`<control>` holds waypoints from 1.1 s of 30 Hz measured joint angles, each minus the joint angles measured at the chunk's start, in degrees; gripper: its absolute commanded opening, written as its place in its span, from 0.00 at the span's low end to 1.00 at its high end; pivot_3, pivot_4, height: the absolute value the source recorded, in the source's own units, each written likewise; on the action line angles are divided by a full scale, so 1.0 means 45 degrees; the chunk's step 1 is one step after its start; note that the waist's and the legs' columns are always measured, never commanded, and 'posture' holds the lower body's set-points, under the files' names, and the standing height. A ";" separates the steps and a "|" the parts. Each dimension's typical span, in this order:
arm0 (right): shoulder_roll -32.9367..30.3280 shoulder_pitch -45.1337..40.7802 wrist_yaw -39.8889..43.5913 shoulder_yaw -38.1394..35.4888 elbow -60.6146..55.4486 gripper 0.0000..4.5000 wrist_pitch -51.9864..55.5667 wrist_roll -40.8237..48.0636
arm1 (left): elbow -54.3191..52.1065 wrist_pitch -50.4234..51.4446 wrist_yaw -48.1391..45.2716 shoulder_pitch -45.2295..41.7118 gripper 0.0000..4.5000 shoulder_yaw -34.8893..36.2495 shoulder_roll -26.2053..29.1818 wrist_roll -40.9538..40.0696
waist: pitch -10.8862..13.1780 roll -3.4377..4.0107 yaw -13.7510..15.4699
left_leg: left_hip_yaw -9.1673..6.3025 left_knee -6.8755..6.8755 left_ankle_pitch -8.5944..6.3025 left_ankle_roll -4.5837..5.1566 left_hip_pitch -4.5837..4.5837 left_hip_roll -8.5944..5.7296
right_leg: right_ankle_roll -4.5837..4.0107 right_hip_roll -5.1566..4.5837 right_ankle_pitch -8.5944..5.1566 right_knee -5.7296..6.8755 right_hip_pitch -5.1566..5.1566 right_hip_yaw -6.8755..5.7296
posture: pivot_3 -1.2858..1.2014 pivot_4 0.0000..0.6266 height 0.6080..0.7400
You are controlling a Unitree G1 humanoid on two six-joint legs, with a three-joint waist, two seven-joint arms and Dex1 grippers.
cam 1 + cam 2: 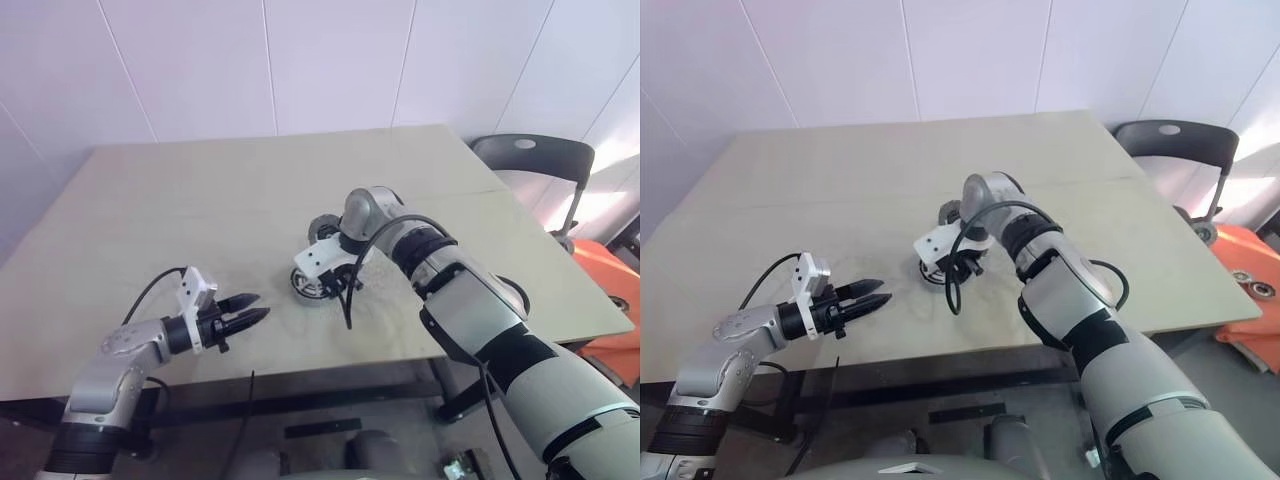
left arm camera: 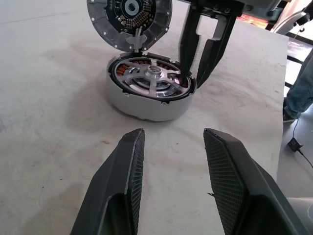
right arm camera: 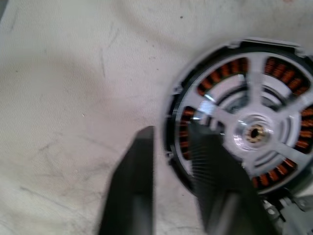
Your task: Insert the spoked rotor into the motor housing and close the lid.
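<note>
Right gripper (image 3: 168, 161) is seen spread, nothing pinched, one finger over the motor housing (image 2: 146, 100) rim, one outside it. Spoked rotor (image 2: 151, 81) is seated inside the copper windings; housing sits mid-table, toward the near edge. Lid (image 2: 129, 22) stands tilted open at the far rim. Judged next: lid to be pushed down flat, fingers cleared from rim first. Left gripper (image 2: 171, 166) is held spread, empty, well apart.

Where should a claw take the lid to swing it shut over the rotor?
Take the lid by its raised free edge, opposite the hinge. It stands open, tilted up behind the motor housing, joined to it at its lower edge. Come from above and behind; a hedged call, since the right claw sits by the rim.
</note>
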 measured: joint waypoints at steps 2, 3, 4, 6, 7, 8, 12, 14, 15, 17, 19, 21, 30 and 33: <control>0.0071 -0.0001 -0.0083 -0.0013 0.0002 0.35 0.0295 0.0009 | -0.0027 0.0000 0.0000 0.0002 0.46 0.0000 0.0000 -0.0001 | -0.0001 -0.0002 -0.0001 | -0.0001 0.0009 0.0001 -0.0002 0.0017 0.0002 | -0.0001 0.0005 -0.0001 0.0021 0.0008 0.0004 | 0.52 0.00 1.00; 0.0092 -0.0001 -0.0131 -0.0037 0.0002 0.35 0.0395 0.0019 | -0.0051 0.0001 0.0000 0.0006 0.46 0.0000 0.0000 -0.0001 | -0.0001 -0.0001 0.0006 | -0.0001 0.0012 0.0003 -0.0004 0.0018 0.0002 | -0.0002 0.0005 -0.0001 0.0028 0.0007 0.0004 | 0.52 0.00 1.00; 0.0107 -0.0004 -0.0162 -0.0102 -0.0005 0.35 0.0447 0.0051 | -0.0065 0.0001 -0.0001 0.0008 0.46 0.0000 0.0000 -0.0001 | -0.0001 -0.0001 0.0013 | -0.0003 0.0012 0.0004 -0.0005 0.0018 0.0002 | -0.0002 0.0007 -0.0001 0.0029 0.0006 0.0004 | 0.52 0.00 1.00; 0.0124 -0.0009 -0.0065 -0.0201 -0.0109 0.35 0.0464 0.0164 | -0.0092 0.0001 -0.0004 0.0007 0.46 0.0000 0.0000 -0.0001 | 0.0000 0.0000 0.0032 | -0.0004 0.0011 0.0004 -0.0004 0.0010 0.0001 | -0.0001 0.0010 -0.0001 0.0027 0.0002 0.0003 | 0.52 0.00 1.00; 0.0108 -0.0012 0.0111 -0.0224 -0.0172 0.35 0.0421 0.0275 | -0.0091 0.0001 -0.0004 0.0007 0.46 0.0000 0.0001 -0.0001 | 0.0000 -0.0001 0.0033 | -0.0004 0.0011 0.0004 -0.0004 0.0001 0.0001 | 0.0000 0.0011 -0.0001 0.0023 -0.0003 0.0003 | 0.52 0.00 1.00; 0.0066 -0.0011 0.0361 -0.0273 -0.0310 0.35 0.0309 0.0458 | -0.0091 0.0001 -0.0007 0.0005 0.46 -0.0001 0.0001 -0.0001 | 0.0000 0.0000 0.0032 | -0.0004 0.0010 0.0004 -0.0004 -0.0013 0.0001 | 0.0001 0.0011 0.0000 0.0015 -0.0011 0.0002 | 0.52 0.00 1.00; -0.0409 -0.0017 0.1126 -0.0375 -0.1055 0.35 -0.0293 0.1335 | -0.0090 0.0001 -0.0029 -0.0007 0.46 -0.0001 0.0003 -0.0001 | 0.0000 0.0000 0.0041 | -0.0005 -0.0007 0.0003 -0.0003 -0.0036 -0.0004 | 0.0004 0.0001 0.0002 -0.0018 -0.0021 -0.0002 | 0.52 0.00 1.00; -0.0813 -0.0017 0.1193 -0.0191 -0.1423 0.35 -0.0740 0.1932 | -0.0089 0.0001 -0.0039 -0.0005 0.46 -0.0001 0.0007 -0.0001 | 0.0000 0.0000 0.0058 | -0.0006 -0.0013 0.0002 -0.0003 -0.0038 -0.0007 | 0.0004 -0.0006 0.0002 -0.0026 -0.0020 -0.0005 | 0.52 0.00 1.00; -0.0978 -0.0016 0.1149 -0.0158 -0.1520 0.35 -0.1083 0.2033 | -0.0088 0.0001 -0.0046 -0.0007 0.46 -0.0001 0.0010 -0.0001 | 0.0000 0.0000 0.0055 | -0.0006 -0.0013 0.0002 -0.0003 -0.0037 -0.0007 | 0.0004 -0.0007 0.0002 -0.0029 -0.0019 -0.0006 | 0.52 0.00 1.00; -0.1320 -0.0012 0.0791 -0.0134 -0.1568 0.35 -0.2192 0.1916 | -0.0087 0.0001 -0.0064 -0.0025 0.46 -0.0001 0.0013 -0.0001 | 0.0000 0.0000 0.0048 | -0.0006 -0.0014 0.0002 -0.0003 -0.0035 -0.0008 | 0.0004 -0.0007 0.0001 -0.0029 -0.0019 -0.0005 | 0.52 0.00 1.00; -0.1657 -0.0014 0.0033 0.0080 -0.1499 0.35 -0.3541 0.1407 | -0.0063 0.0001 -0.0092 -0.0063 0.46 -0.0002 0.0022 -0.0001 | 0.0000 0.0000 0.0044 | -0.0005 -0.0016 0.0002 -0.0003 -0.0031 -0.0007 | 0.0003 -0.0006 0.0001 -0.0029 -0.0018 -0.0005 | 0.52 0.00 1.00; -0.1997 -0.0012 -0.1019 0.0550 -0.1159 0.35 -0.4866 0.0615 | 0.0002 -0.0001 -0.0162 -0.0125 0.46 -0.0001 0.0033 -0.0001 | 0.0001 0.0001 0.0042 | -0.0004 -0.0017 0.0002 -0.0003 -0.0029 -0.0007 | 0.0001 -0.0005 0.0000 -0.0028 -0.0017 -0.0003 | 0.52 0.00 1.00; -0.2168 -0.0009 -0.3946 0.1561 -0.0040 0.35 -0.6539 -0.1509 | 0.0203 -0.0018 -0.0286 -0.0292 0.46 -0.0002 0.0043 0.0007 | 0.0001 0.0002 0.0039 | -0.0001 -0.0020 0.0004 -0.0002 -0.0030 -0.0006 | -0.0001 -0.0002 -0.0001 -0.0028 -0.0019 0.0003 | 0.52 0.00 1.00; -0.2032 -0.0022 -0.4553 0.1673 0.0168 0.35 -0.6608 -0.1791 | 0.0202 -0.0018 -0.0280 -0.0280 0.46 -0.0001 0.0043 0.0008 | 0.0001 0.0001 0.0039 | -0.0001 -0.0016 0.0004 -0.0002 -0.0023 -0.0006 | -0.0001 -0.0003 -0.0001 -0.0028 -0.0010 0.0003 | 0.52 0.00 1.00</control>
